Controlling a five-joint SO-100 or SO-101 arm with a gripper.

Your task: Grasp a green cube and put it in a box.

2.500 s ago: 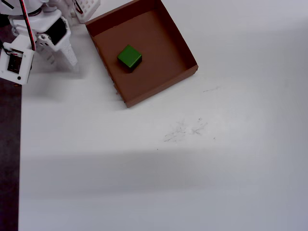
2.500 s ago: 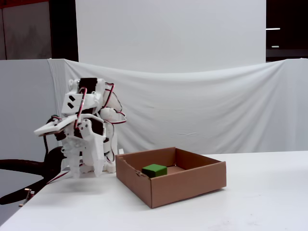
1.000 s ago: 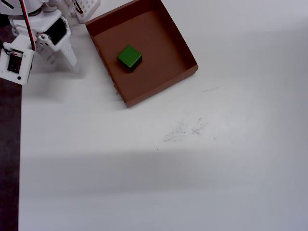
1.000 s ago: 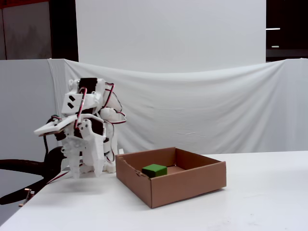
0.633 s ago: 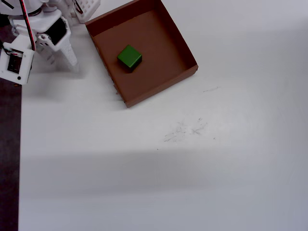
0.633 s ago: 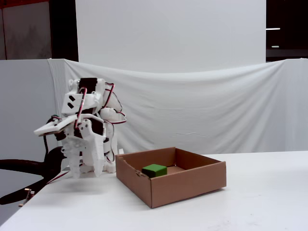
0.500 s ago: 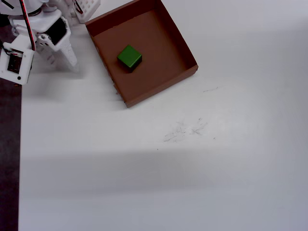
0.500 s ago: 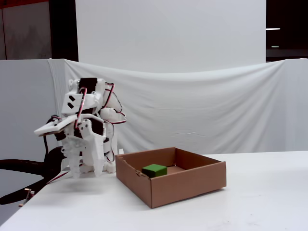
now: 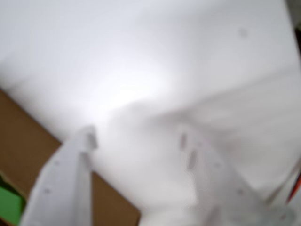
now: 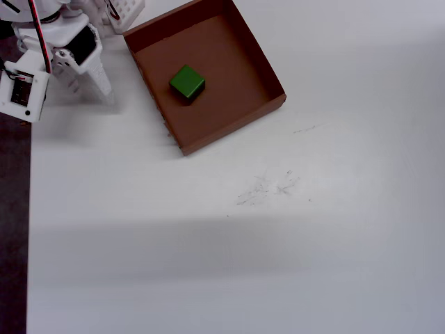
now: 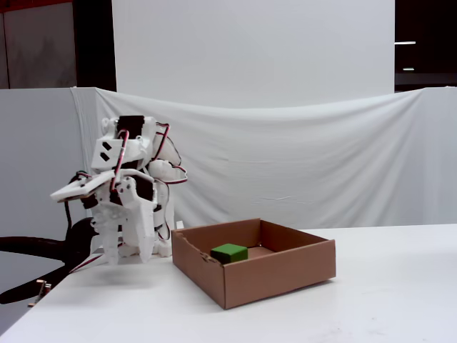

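There is one green cube (image 10: 186,81), and it is the only cube in any view. There is one box (image 10: 262,69), a single brown cardboard tray, and one white gridded object (image 10: 126,11), cut by the top edge of the overhead view. One robot arm (image 11: 125,193) stands on the one white table (image 10: 278,243), and it carries one gripper (image 9: 136,141) with two fingers (image 9: 70,179).

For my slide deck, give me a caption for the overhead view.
Green cube resting inside the brown box, with the empty gripper parked beside it on the white table.
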